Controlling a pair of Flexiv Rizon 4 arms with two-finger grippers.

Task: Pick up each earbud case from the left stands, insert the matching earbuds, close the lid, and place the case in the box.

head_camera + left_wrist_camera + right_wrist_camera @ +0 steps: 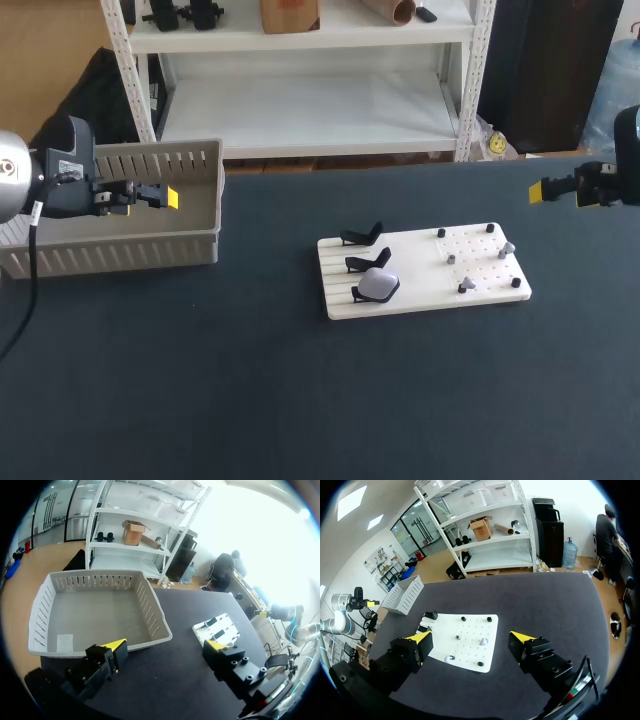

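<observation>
A white board lies at mid table. On its left side stand three black stands; the nearest one holds a pale grey earbud case, while the two behind it are bare. Small grey earbuds and black pegs sit on the board's pegged right half. The grey slotted box is at the far left. My left gripper hangs open above the box, holding nothing. My right gripper is open high at the right, over bare table, with nothing held.
The dark table top runs wide in front of the board and between the board and the box. A white shelf stands behind the table's far edge.
</observation>
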